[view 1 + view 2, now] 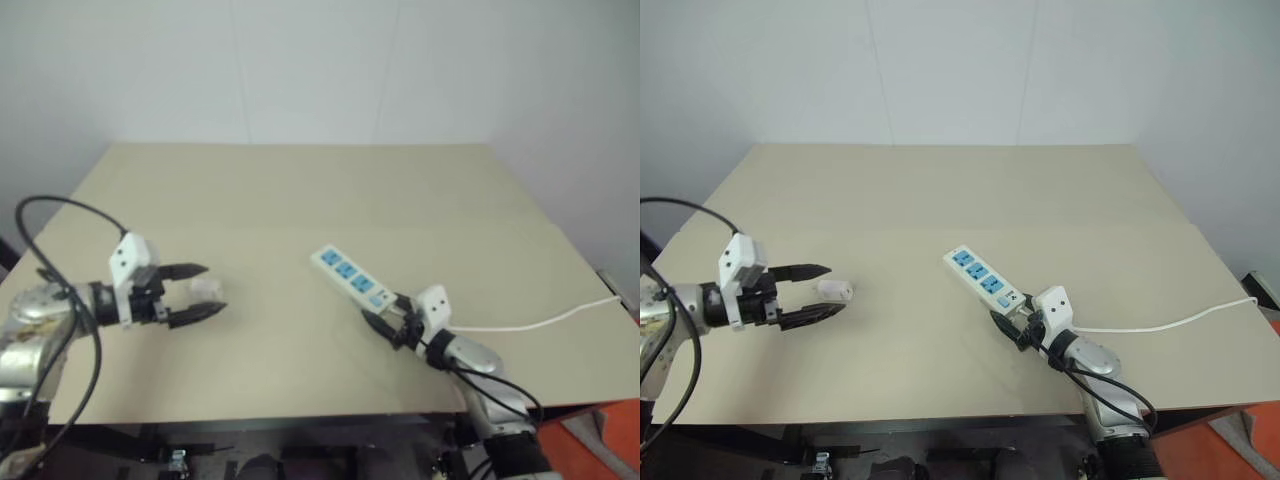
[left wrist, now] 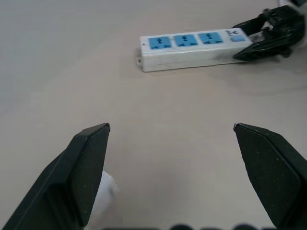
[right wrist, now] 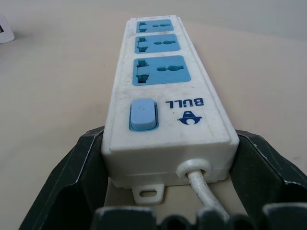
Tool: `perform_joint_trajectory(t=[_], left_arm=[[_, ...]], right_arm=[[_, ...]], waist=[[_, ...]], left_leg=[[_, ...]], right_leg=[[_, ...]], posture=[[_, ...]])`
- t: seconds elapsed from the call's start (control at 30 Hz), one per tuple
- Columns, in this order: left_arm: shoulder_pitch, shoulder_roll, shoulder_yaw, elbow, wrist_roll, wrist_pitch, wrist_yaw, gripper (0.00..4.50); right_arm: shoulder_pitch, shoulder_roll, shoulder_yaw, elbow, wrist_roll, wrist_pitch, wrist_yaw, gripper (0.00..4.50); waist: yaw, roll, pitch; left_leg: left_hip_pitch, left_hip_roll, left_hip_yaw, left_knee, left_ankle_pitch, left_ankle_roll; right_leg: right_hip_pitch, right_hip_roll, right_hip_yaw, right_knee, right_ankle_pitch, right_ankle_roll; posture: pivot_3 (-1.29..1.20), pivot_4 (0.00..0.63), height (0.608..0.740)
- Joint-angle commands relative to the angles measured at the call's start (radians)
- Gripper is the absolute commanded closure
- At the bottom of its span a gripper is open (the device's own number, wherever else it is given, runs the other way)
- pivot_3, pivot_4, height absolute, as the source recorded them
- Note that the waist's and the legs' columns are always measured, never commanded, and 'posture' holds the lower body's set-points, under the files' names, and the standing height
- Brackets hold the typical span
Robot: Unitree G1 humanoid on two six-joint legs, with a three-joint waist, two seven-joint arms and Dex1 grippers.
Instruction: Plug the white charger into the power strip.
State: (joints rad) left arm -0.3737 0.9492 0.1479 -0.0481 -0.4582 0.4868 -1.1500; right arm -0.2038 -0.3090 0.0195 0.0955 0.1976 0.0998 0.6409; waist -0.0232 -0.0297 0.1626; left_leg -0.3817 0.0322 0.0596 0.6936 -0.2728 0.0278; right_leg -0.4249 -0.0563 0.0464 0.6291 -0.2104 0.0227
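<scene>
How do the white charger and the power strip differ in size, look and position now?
The white charger is a small plain block; the power strip is a long bar with three blue sockets and a cord.
The charger lies free below the open fingers of the left gripper; the strip's switch end sits between the fingers of the right gripper.
Both are white and lie on the table.
</scene>
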Motion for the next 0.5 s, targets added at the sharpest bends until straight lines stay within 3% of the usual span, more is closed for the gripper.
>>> perform_joint_trajectory(t=[0.03,0.23,0.5], left_arm=[[-0.202,0.108,-0.177,0.099,0.172,-0.053,-0.132,0.0],[-0.608,0.069,-0.513,0.462,0.49,-0.253,-0.384,0.0],[-0.857,-0.125,-0.672,0.868,0.711,-0.469,-0.44,0.0]], right_arm=[[-0.026,-0.011,0.016,0.026,-0.012,-0.008,0.016,1.07],[-0.057,-0.024,0.03,0.063,-0.013,0.002,0.044,1.07],[-0.06,-0.021,0.035,0.067,-0.01,0.007,0.051,1.07]], waist=[[-0.004,0.0,0.0],[-0.01,0.0,0.0],[-0.017,-0.001,0.0]], left_leg=[[0.0,0.0,0.0,0.0,0.0,0.0],[-0.001,-0.001,0.001,0.0,0.0,0.0],[-0.004,-0.001,0.0,0.001,0.0,0.0]], right_leg=[[0.0,0.001,0.0,0.0,0.0,0.0],[0.0,0.002,0.001,-0.001,0.0,0.0],[-0.002,0.002,0.001,-0.001,0.0,0.0]], posture=[[0.0,0.15,0.74],[0.0,0.15,0.74],[0.0,0.15,0.74]])
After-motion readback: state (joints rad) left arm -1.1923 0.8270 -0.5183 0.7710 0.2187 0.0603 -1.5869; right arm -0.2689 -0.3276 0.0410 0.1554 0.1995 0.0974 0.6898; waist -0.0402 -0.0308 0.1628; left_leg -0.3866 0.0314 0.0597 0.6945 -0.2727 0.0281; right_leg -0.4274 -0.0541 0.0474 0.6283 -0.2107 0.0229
